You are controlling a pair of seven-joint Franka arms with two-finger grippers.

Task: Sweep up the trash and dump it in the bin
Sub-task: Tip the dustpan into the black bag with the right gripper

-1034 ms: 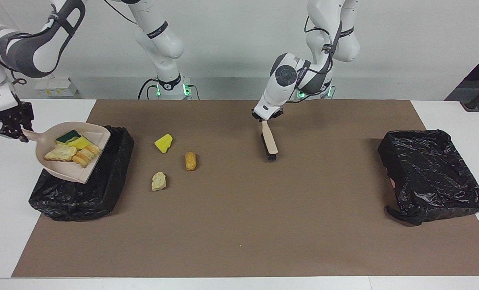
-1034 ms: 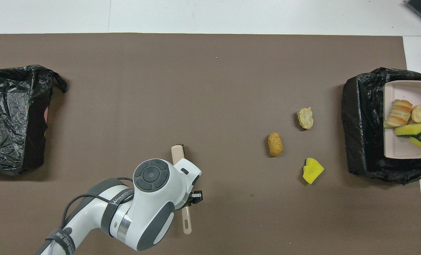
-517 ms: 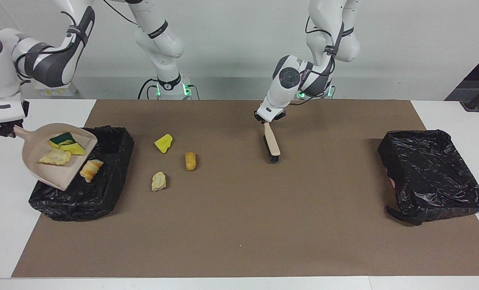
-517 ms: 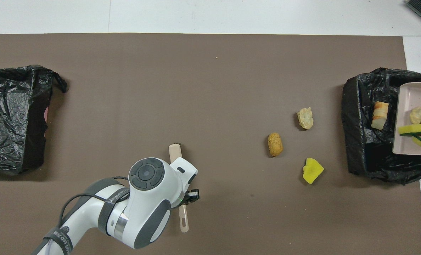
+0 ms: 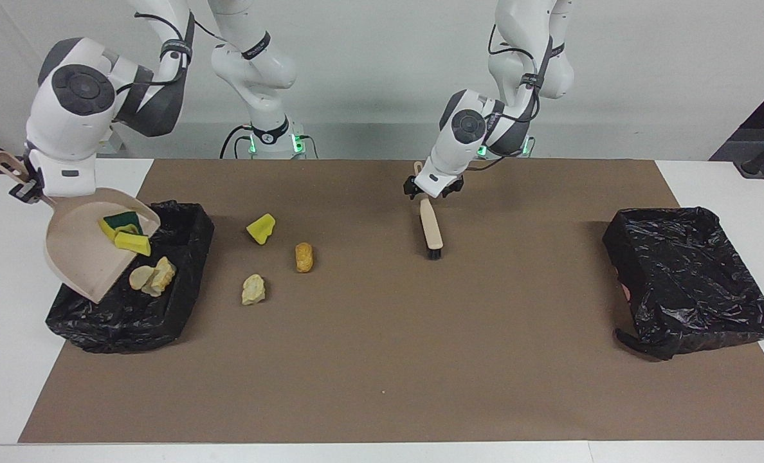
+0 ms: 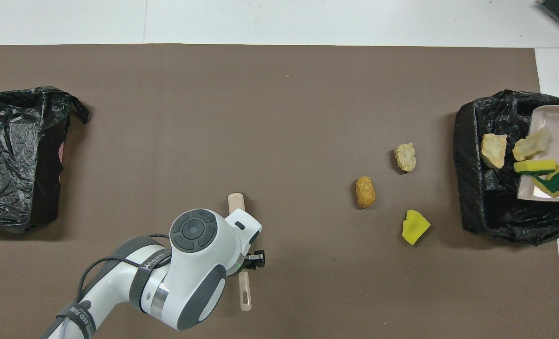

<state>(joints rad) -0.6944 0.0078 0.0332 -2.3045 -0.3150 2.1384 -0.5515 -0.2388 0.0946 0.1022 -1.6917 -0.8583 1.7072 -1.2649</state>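
My right gripper [image 5: 31, 190] is shut on the handle of the beige dustpan [image 5: 76, 251], which tilts steeply over the black-lined bin [image 5: 131, 321] at the right arm's end. Two yellow, green-backed sponge pieces [image 5: 125, 231] sit at the pan's lip [image 6: 547, 172]. Two pale lumps [image 5: 154, 276] lie just off the lip, over the bin [image 6: 493, 149]. On the mat beside the bin lie a yellow sponge piece [image 5: 261, 228], a golden-brown nugget [image 5: 303, 256] and a pale lump [image 5: 253, 289]. My left gripper [image 5: 428, 191] is open around the brush [image 5: 431, 225], bristle end down at mid-mat.
A second black-lined bin [image 5: 691, 276] stands at the left arm's end of the brown mat [image 5: 382, 360]. The left arm's wrist covers part of the brush [image 6: 236, 203] in the overhead view.
The right arm has tipped the dustpan steeper over the bin. The bread-like lumps slid off its lip and the sponges slid down to the lip. The left gripper and brush shifted only slightly.
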